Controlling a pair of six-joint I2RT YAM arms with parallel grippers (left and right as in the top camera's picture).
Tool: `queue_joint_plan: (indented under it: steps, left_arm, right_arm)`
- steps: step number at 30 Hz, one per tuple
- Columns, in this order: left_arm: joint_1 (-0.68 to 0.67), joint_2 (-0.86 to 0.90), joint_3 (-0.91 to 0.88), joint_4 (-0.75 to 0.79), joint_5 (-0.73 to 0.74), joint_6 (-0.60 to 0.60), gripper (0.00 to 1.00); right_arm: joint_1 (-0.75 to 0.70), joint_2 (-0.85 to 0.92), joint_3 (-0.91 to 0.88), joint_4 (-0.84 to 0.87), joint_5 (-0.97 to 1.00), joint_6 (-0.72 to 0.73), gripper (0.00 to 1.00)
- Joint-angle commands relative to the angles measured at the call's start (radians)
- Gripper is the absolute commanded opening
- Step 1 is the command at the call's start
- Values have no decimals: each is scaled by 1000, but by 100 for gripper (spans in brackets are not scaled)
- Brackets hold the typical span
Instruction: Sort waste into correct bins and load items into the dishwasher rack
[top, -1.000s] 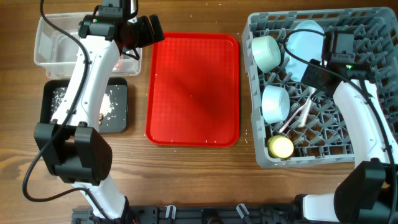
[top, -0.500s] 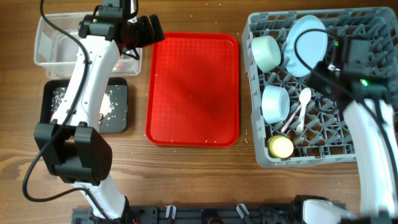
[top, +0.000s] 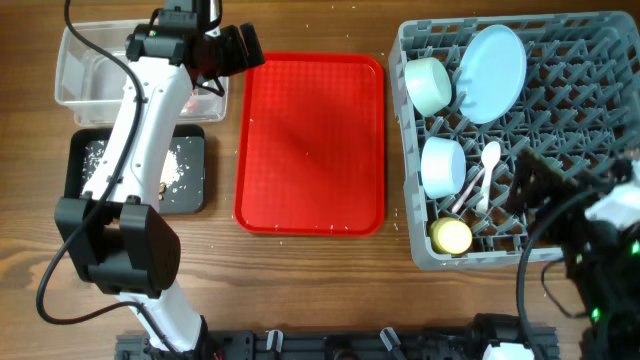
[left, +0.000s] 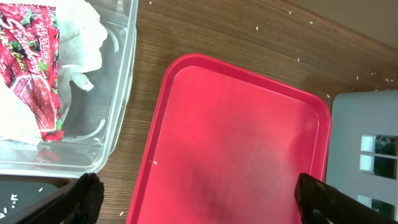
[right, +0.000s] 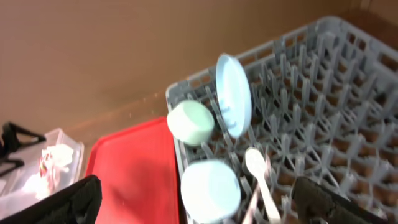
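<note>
the pale blue plate (top: 492, 72) has been released by the right gripper (right: 196, 205), which has gone from narrow to wide and been pulled back empty. the plate is now stood on edge betw. pegs at the far side of the dishwasher rack (top: 480, 262), beside a bowl (top: 431, 84). the left gripper (left: 202, 199) is held wide and empty over the bare red tray (left: 249, 124), so loading is judged approx. complete.

Red tray (top: 310, 140) open mid-table, rack (top: 580, 100) L half packed, R pegs free
</note>
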Motion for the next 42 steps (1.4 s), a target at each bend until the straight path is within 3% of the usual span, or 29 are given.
queue_joint_plan:
  steps: [1,14,18,24,30,35,42]
  left_arm:
    - [-1,-11,14,3,-2,-6,100]
    - [-1,-11,13,3,-2,-6,100]
    - [-1,-11,14,3,-2,-6,100]
    - [-1,-11,14,3,-2,-6,100]
    - [-1,-11,14,3,-2,-6,100]
    - [-1,-11,14,3,-2,-6,100]
    - [-1,-11,14,3,-2,-6,100]
  right_arm:
    - [-3,-2,1,-76,2,-9,99]
    - [-2,0,-8,-90,84,-148,100]
    - [0,-54,-136,122,65,-147,100]
    - [16,-321,-662,711,-20,-137,100]
    - [73,-505,-1033,1052,14,-140,100]
    - [98,-617,-1191,1159,114,-137,100]
    - [100,-651,-1218,1093,131,-140,100]
